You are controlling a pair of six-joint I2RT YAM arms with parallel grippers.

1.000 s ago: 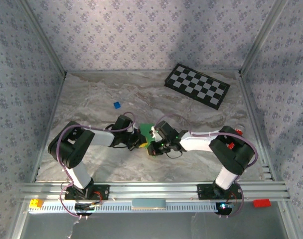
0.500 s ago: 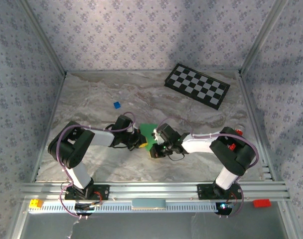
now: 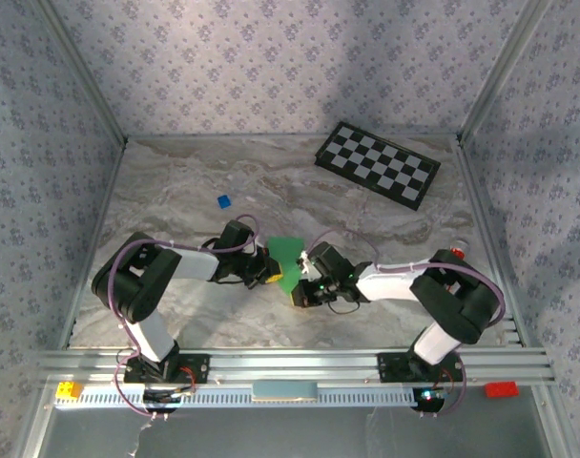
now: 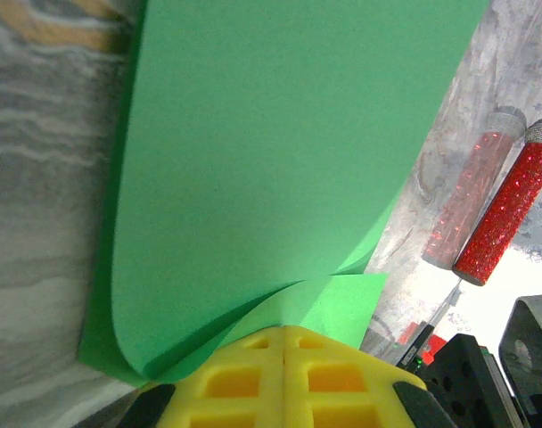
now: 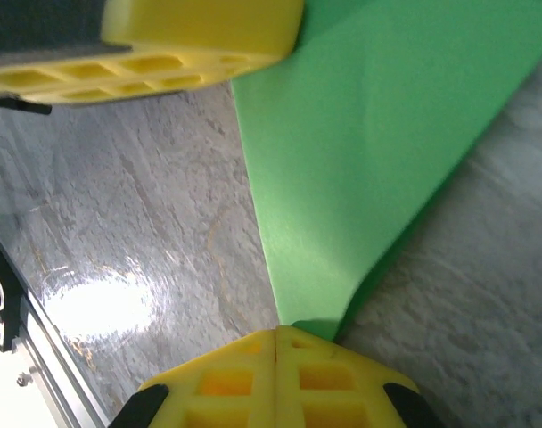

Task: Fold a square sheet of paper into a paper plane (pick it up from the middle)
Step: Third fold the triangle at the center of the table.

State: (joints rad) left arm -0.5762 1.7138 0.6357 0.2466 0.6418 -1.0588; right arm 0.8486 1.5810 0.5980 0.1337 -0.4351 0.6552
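Note:
The square sheet of paper (image 3: 288, 256) is bright green and lies between the two arms, low over the table's middle. In the left wrist view the sheet (image 4: 280, 160) is doubled over in a soft curl. My left gripper (image 4: 284, 334) is shut, with the lower layer pinched at its yellow tips. It reaches in from the left in the top view (image 3: 271, 270). My right gripper (image 5: 278, 332) is shut on a corner of the sheet (image 5: 387, 134); it sits at the sheet's near edge (image 3: 297, 296). The paper plane is out of view.
A black-and-white checkerboard (image 3: 378, 162) lies at the back right. A tiny blue block (image 3: 223, 201) sits left of centre. A red glitter tube (image 4: 503, 214) stands near the right arm. Marble table shows on all sides of the sheet. Metal rails run along the near edge.
The right arm has drawn back to the right and slightly nearer, still gripping its corner. More of the green sheet now shows between the grippers. The left arm has held still.

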